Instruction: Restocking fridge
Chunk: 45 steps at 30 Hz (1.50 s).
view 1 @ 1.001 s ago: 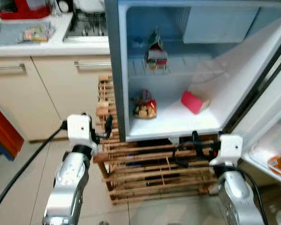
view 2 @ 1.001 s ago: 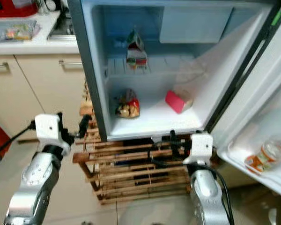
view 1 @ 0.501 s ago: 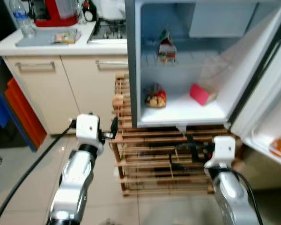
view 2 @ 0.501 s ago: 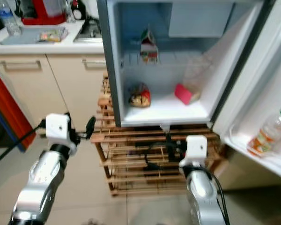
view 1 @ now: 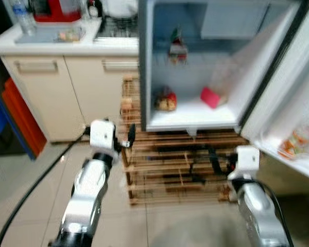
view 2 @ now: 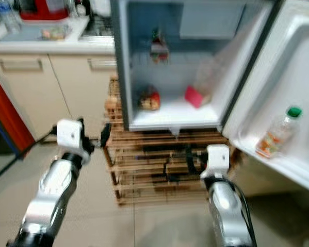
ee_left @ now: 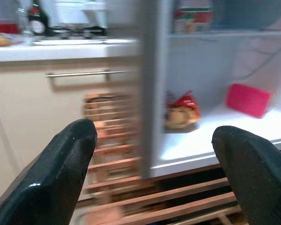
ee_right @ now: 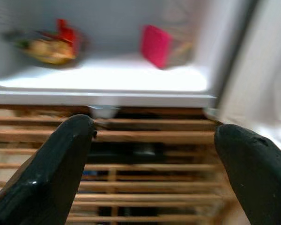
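The fridge [view 1: 149, 67] stands open on a wooden slatted rack [view 1: 170, 164]. A small carton [view 1: 177, 49] sits on its upper shelf. On the lower shelf lie a red and yellow snack bag [view 1: 166, 100] and a pink box [view 1: 212, 96]. The open door [view 2: 293, 77] at the right holds a green-capped bottle [view 2: 277, 133] in its rack. My left gripper [ee_left: 154, 140] is open and empty, held out left of the fridge's side edge. My right gripper [ee_right: 154, 140] is open and empty too, in front of the rack below the fridge floor.
A white counter [view 1: 51, 43] over cream cabinets [view 1: 46, 92] runs along the left, with a red appliance [view 1: 56, 9], a water bottle [view 1: 24, 20] and a stove [view 1: 118, 25]. Blue and orange panels [view 1: 10, 118] stand at the far left. A black cable [view 1: 36, 180] trails over the tiled floor.
The whole picture has shifted: the camera has pulled back from the fridge, so the door and its bottle show more fully. Both grippers stay open and empty.
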Tool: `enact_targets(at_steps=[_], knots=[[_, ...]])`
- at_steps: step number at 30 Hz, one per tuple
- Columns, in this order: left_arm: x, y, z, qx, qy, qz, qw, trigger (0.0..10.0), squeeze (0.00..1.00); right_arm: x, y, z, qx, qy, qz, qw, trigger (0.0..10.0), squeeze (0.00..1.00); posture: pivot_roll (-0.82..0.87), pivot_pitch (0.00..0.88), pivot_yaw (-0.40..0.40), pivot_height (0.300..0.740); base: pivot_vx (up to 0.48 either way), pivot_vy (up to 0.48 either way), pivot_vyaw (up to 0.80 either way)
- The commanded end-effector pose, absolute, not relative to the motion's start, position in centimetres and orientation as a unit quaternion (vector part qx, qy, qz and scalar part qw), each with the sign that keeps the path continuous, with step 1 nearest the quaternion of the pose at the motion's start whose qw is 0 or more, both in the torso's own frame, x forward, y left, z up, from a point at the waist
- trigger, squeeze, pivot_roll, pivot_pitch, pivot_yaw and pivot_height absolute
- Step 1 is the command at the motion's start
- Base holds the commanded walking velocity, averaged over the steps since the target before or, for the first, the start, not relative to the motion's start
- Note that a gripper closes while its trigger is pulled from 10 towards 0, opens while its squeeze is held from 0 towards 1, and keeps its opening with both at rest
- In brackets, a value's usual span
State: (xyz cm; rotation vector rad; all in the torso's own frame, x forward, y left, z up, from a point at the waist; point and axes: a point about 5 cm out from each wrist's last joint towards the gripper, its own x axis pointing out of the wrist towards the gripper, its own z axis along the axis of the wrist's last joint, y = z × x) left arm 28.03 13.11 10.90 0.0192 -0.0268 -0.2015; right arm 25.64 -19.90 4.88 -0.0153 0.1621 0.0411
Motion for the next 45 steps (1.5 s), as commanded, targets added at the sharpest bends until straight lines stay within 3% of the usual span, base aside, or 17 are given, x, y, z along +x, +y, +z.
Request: enact_targets(at_steps=[1, 9, 20, 27, 45], knots=[[28.1, 13.0, 11.2, 0.017, -0.022, -0.107, 0.994, 10.0, 0.00, 25.9, -20.0, 4.9, 0.000, 0.079, 0.014, 0.997, 10.0, 0.00, -0.11, 0.000, -0.017, 0.740, 0.000, -0.480, 0.80], [28.1, 13.6, 11.3, 0.015, -0.024, -0.116, 0.993, 10.0, 0.00, 26.0, -19.7, 4.5, -0.006, 0.079, 0.017, 0.997, 10.0, 0.00, -0.09, 0.000, -0.007, 0.740, 0.000, -0.462, 0.74], [28.7, 13.3, 11.6, 0.014, -0.029, -0.122, 0.992, 10.0, 0.00, 25.2, -18.2, 4.1, -0.011, 0.074, 0.031, 0.997, 10.0, 0.00, -0.11, 0.000, 0.008, 0.740, 0.000, 0.000, 0.00], [29.5, 13.3, 11.5, 0.021, -0.029, -0.127, 0.991, 10.0, 0.00, 25.4, -18.7, 4.0, -0.011, 0.078, 0.031, 0.996, 10.0, 0.00, -0.13, 0.000, 0.001, 0.740, 0.000, 0.000, 0.00], [30.5, 13.5, 11.6, 0.032, -0.040, -0.123, 0.991, 10.0, 0.00, 24.5, -18.0, 2.9, -0.007, 0.104, 0.048, 0.993, 10.0, 0.00, -0.14, 0.000, 0.008, 0.740, -0.268, -0.082, 0.00]])
